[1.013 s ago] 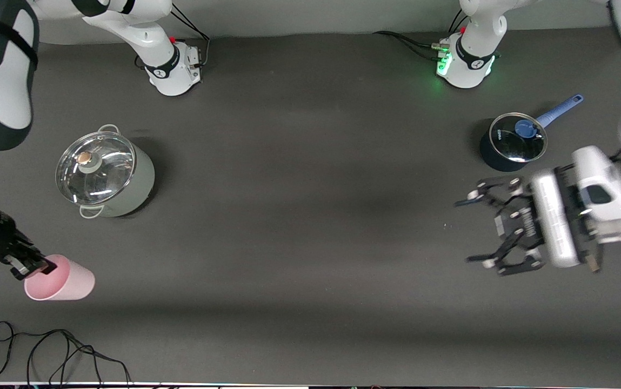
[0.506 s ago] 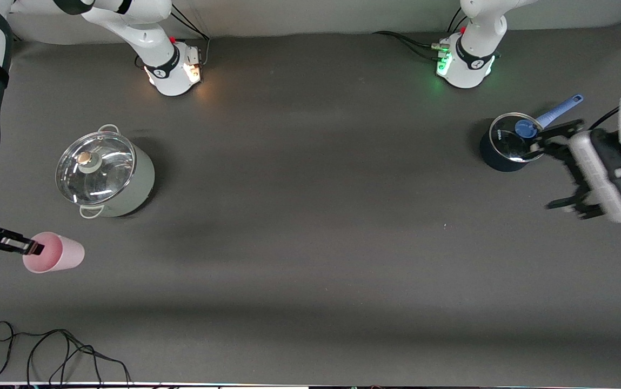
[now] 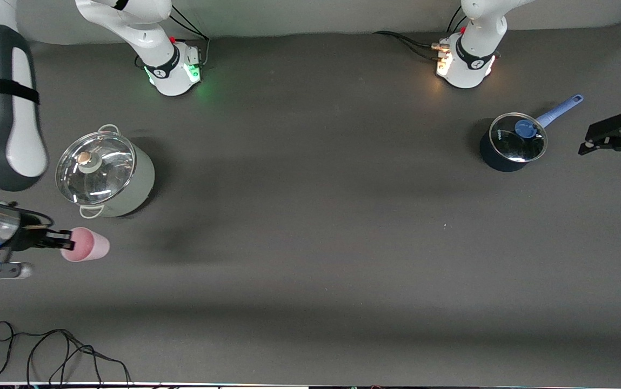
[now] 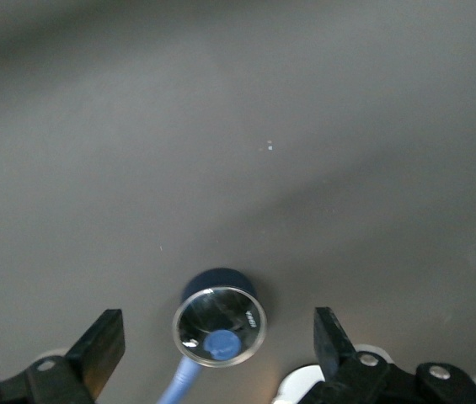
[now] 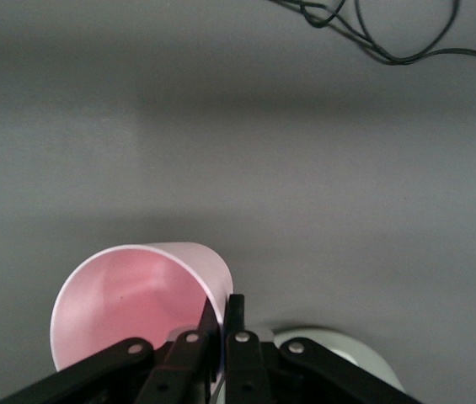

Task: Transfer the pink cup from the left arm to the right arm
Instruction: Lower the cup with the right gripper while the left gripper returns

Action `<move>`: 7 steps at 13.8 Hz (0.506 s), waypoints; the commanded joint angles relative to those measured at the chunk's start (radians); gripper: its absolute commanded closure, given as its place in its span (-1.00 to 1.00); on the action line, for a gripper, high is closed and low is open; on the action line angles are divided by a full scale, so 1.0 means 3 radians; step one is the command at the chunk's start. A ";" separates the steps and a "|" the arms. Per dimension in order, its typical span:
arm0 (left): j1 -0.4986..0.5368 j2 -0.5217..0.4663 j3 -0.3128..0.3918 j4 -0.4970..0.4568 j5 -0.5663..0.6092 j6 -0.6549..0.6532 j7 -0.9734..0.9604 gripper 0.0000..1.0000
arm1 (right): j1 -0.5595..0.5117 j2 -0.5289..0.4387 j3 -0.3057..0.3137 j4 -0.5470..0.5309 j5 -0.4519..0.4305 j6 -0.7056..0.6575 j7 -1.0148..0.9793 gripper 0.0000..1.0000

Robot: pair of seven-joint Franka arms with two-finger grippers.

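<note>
The pink cup [image 3: 87, 245] hangs tipped on its side over the table at the right arm's end, just nearer the front camera than the lidded pot. My right gripper [image 3: 66, 241] is shut on the cup's rim. In the right wrist view one finger is inside the cup [image 5: 132, 307] and one outside, meeting at the gripper [image 5: 223, 318]. My left gripper [image 3: 608, 136] is at the edge of the left arm's end of the table, beside the blue saucepan. In the left wrist view it [image 4: 218, 338] is open and empty, high over the saucepan.
A grey-green pot with a glass lid [image 3: 105, 175] stands beside the held cup and shows in the right wrist view [image 5: 343, 347]. A dark blue saucepan with lid and blue handle [image 3: 513, 143] [image 4: 219, 324] stands near the left gripper. A black cable [image 3: 56, 351] lies by the front edge.
My right gripper carried the cup away from the front edge and toward the pot. My left gripper drew back, open, past the saucepan to the table's edge.
</note>
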State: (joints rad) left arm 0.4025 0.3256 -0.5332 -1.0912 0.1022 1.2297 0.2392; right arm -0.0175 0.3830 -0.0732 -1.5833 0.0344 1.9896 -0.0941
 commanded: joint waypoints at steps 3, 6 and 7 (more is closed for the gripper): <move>-0.0022 -0.0048 -0.0028 -0.0350 0.0043 -0.0136 -0.1108 -1.00 | 0.0033 -0.0070 -0.0007 -0.0878 0.0008 0.0939 -0.0382 1.00; -0.0053 -0.0037 -0.0043 -0.0366 0.0043 -0.0177 -0.1104 -1.00 | 0.0033 0.0251 -0.0007 -0.0869 -0.0018 0.1307 -0.0667 1.00; -0.0053 -0.0032 -0.0043 -0.0371 0.0038 -0.0197 -0.1160 -1.00 | 0.0022 0.0318 -0.0007 -0.0864 -0.0018 0.1405 -0.0694 1.00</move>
State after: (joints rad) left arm 0.3907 0.3297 -0.5436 -1.1892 0.1036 1.1890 -0.0683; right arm -0.0115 0.4342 -0.0724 -1.8498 0.0325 2.3472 -0.2482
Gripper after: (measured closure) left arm 0.000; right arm 0.952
